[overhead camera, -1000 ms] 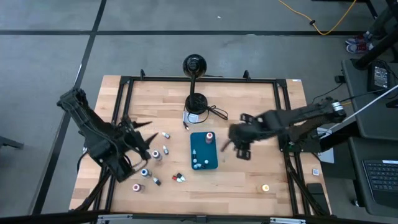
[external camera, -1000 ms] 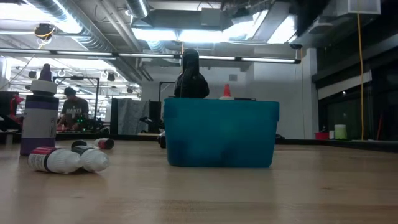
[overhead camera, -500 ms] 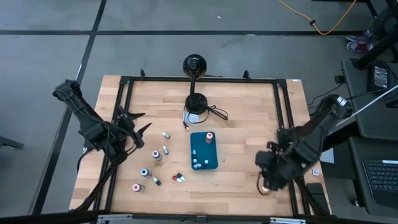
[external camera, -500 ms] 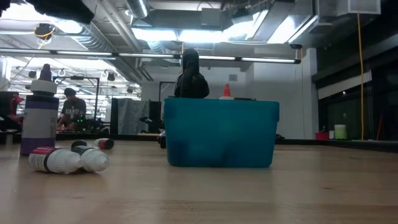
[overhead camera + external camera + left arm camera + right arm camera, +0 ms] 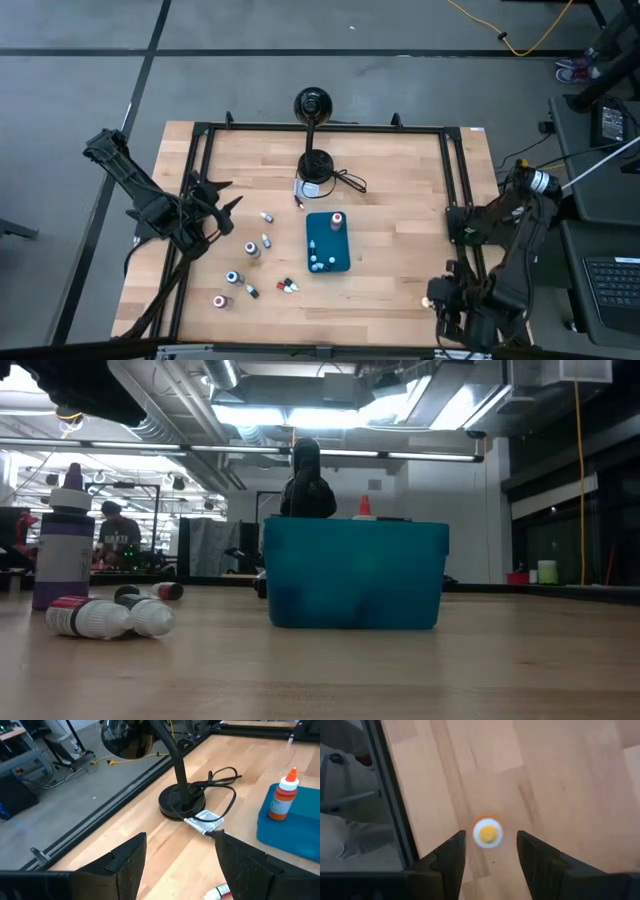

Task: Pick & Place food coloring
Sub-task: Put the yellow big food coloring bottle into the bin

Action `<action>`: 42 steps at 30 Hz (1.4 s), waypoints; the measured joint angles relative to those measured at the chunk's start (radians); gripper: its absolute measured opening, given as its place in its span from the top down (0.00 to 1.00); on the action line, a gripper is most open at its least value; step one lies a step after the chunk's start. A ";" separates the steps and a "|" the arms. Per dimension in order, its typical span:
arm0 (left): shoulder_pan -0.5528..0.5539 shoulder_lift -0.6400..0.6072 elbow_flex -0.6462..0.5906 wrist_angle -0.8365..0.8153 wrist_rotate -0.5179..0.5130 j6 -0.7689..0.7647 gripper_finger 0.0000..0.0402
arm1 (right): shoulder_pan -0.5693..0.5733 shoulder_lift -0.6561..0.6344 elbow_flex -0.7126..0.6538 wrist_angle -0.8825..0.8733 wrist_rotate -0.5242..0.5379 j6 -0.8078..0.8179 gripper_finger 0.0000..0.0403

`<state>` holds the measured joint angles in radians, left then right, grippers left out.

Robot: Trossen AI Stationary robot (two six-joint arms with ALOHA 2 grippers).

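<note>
A small food coloring bottle with a white cap (image 5: 487, 833) and yellow tip stands upright near the table's near right corner (image 5: 427, 300). My right gripper (image 5: 489, 854) hangs open above it and points down, a finger on either side, touching nothing (image 5: 441, 304). Several more food coloring bottles (image 5: 250, 248) stand or lie on the wood left of the teal tray (image 5: 328, 243). The tray holds a red-capped bottle (image 5: 337, 219) and others. My left gripper (image 5: 216, 206) is open at the table's left side (image 5: 182, 865), above the wood.
A black lamp stands on its round base (image 5: 315, 165) with a coiled cord behind the tray. A black frame rail (image 5: 462, 190) runs around the table. In the low view a purple-labelled bottle (image 5: 63, 540) stands left of the tray (image 5: 355, 575), with lying bottles (image 5: 100, 617) nearby.
My right gripper has swung from beside the tray toward the table's near right corner, sinking and turning, and now hangs over the yellow-tipped bottle. My left gripper has drawn back from the loose bottles toward the table's left edge. Neither has opened or shut.
</note>
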<state>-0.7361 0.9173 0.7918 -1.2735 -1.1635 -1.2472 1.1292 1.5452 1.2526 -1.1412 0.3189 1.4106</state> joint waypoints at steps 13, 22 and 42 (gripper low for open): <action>0.000 0.000 0.000 0.025 0.033 0.003 0.43 | 0.044 0.114 0.026 -0.019 0.054 0.054 0.56; 0.000 0.000 0.000 0.029 0.052 0.002 0.43 | 0.044 0.123 0.026 -0.042 0.060 0.054 0.56; -0.002 0.002 0.000 0.045 0.071 -0.005 0.43 | 0.046 0.121 -0.046 0.053 0.094 0.054 0.56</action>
<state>-0.7376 0.9189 0.7918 -1.2286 -1.0927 -1.2520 1.1751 1.6657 1.2064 -1.0882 0.4133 1.4651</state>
